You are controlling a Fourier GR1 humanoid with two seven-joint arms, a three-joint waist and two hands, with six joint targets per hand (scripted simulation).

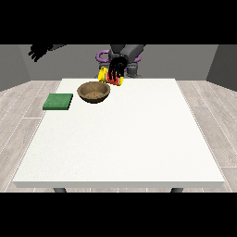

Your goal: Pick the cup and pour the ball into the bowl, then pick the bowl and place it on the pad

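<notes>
A yellow cup [110, 77] with red bands hangs tilted on its side just above the table, right beside the far right rim of the brown bowl [94, 91]. The hand at the view's right [118, 66] comes down from the robot's torso and is shut on the cup, its fingers curled over it. No ball shows, and the bowl's inside looks plain brown. A green pad [58, 101] lies flat to the left of the bowl. The hand at the view's left [39, 51] is raised off the table's far left corner, fingers spread, holding nothing.
The white table [125, 139] stretches wide towards the camera in front of the bowl and pad. A purple ring-shaped thing [100, 56] shows behind the table next to the robot's torso.
</notes>
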